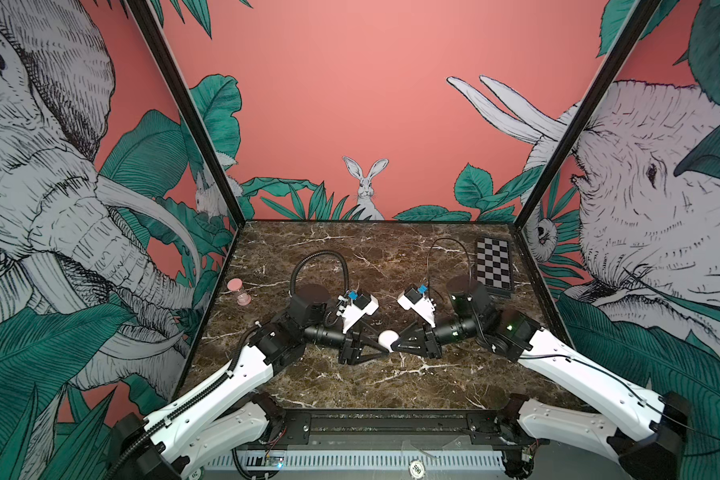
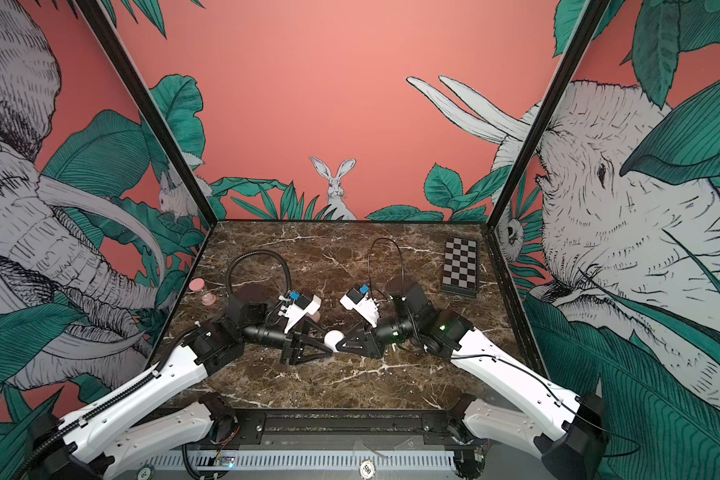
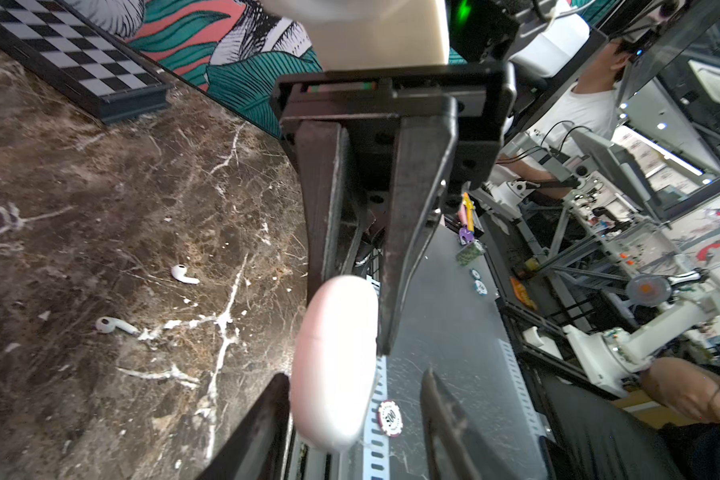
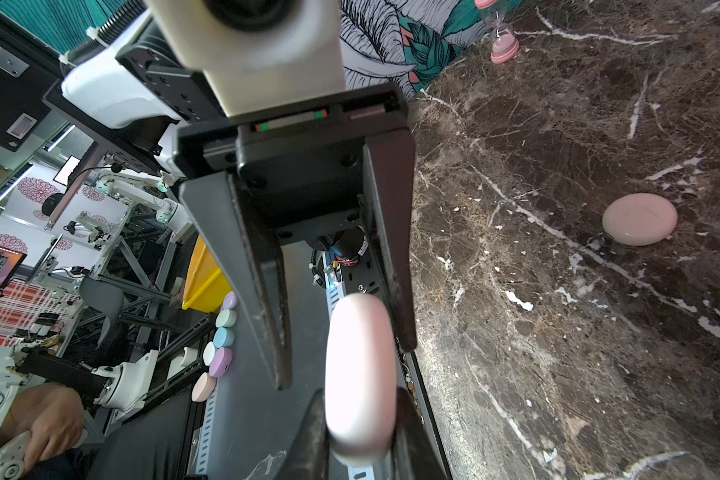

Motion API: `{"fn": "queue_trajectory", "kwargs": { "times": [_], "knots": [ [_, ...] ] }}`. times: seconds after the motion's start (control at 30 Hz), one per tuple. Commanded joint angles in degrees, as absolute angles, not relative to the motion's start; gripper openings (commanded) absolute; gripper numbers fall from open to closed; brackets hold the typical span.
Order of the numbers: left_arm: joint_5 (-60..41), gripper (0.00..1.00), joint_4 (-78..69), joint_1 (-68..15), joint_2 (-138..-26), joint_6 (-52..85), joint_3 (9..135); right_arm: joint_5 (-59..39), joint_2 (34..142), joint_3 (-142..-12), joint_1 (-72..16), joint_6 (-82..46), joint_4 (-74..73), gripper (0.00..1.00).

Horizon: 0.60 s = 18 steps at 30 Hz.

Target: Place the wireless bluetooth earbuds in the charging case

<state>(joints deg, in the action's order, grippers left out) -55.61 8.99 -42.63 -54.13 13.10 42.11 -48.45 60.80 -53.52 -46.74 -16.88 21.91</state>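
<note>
A pale, round charging case (image 1: 388, 337) (image 2: 333, 338) hangs edge-on above the middle of the marble table, its lid closed. My right gripper (image 4: 360, 392) (image 1: 396, 343) is shut on it, a finger pressed on each flat face of the case (image 4: 360, 365). My left gripper (image 3: 354, 374) (image 1: 381, 340) comes from the opposite side and straddles the same case (image 3: 333, 365). It is open: one finger lies against the case, the other stands clear of it. Two white earbuds (image 3: 185, 274) (image 3: 113, 325) lie loose on the marble.
A second pale pink round case (image 4: 639, 219) (image 2: 314, 318) lies flat on the marble. A chessboard (image 1: 493, 266) (image 3: 80, 54) sits at the back right, a pink hourglass (image 1: 240, 291) (image 4: 501, 37) at the left wall. A poker chip (image 3: 390, 417) lies beyond the front edge.
</note>
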Motion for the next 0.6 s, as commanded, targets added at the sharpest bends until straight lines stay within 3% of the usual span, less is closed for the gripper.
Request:
{"fn": "queue_trajectory", "kwargs": {
  "times": [0.0, 0.37, 0.57],
  "knots": [
    [-59.14, 0.43, 8.24, -42.36, -55.05, 13.19, 44.28, -48.32, 61.26, -54.67, -47.38, -15.45, 21.73, 0.00],
    [-59.46, 0.33, 11.29, -42.36, -56.78, 11.16, 45.35, -46.47, 61.63, -55.43, -47.88, -15.20, 22.90, 0.00],
    [-59.31, 0.39, 15.96, -42.33, -56.27, 8.22, 45.93, -45.07, 61.17, -55.37, -47.90, -15.10, 23.29, 0.00]
  ]
}}
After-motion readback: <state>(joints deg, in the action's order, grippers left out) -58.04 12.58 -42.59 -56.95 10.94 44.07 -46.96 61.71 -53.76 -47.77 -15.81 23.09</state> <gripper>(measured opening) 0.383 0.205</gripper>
